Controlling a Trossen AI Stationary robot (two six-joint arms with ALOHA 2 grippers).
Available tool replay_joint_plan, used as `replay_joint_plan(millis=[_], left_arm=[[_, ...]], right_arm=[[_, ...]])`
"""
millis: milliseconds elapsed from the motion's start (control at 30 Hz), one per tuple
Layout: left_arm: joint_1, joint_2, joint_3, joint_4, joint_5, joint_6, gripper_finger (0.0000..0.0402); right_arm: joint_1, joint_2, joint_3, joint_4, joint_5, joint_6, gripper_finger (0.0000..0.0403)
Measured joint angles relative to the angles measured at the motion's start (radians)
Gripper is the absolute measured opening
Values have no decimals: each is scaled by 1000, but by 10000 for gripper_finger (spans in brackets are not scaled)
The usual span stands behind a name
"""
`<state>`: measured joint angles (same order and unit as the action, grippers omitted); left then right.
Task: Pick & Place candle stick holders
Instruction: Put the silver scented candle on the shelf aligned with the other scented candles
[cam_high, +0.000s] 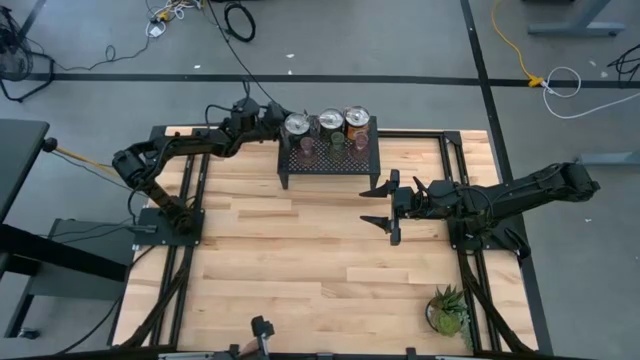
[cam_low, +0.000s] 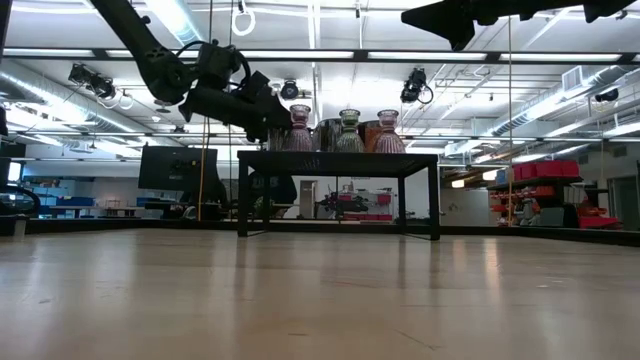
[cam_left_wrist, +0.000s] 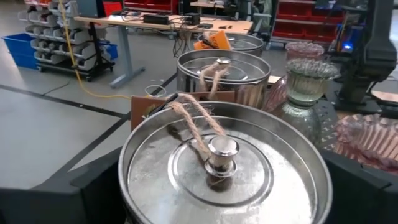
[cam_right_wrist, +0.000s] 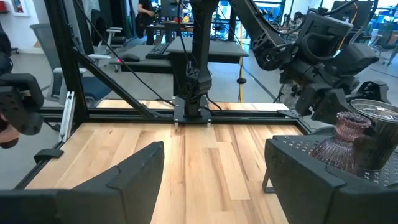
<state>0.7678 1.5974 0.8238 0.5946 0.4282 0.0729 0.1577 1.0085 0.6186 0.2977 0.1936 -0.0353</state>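
Your left gripper (cam_high: 275, 118), jaws apart, flanks the shiny silver round-topped canister; it looks slick and rigid, so clasp its straight sides. Right gripper (cam_high: 385, 207) waits, jaws apart.

Two matte black jointed arms, each ending in a black pincer (cam_high: 391, 205) with wedge-shaped angular fingers (cam_right_wrist: 134, 171).

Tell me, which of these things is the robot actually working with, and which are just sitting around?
Part of the job:
silver-topped canisters
small glass cups
black mesh rack they stand on
left gripper, open beside them

Just lying about:
potted plant
right gripper, waiting open
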Motion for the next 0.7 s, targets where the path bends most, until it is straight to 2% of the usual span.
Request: replay_joint_plan(millis=[700], left_arm=[[32, 0, 0, 1, 89, -1, 400]], right_arm=[[0, 0, 0, 0, 0, 0, 279]])
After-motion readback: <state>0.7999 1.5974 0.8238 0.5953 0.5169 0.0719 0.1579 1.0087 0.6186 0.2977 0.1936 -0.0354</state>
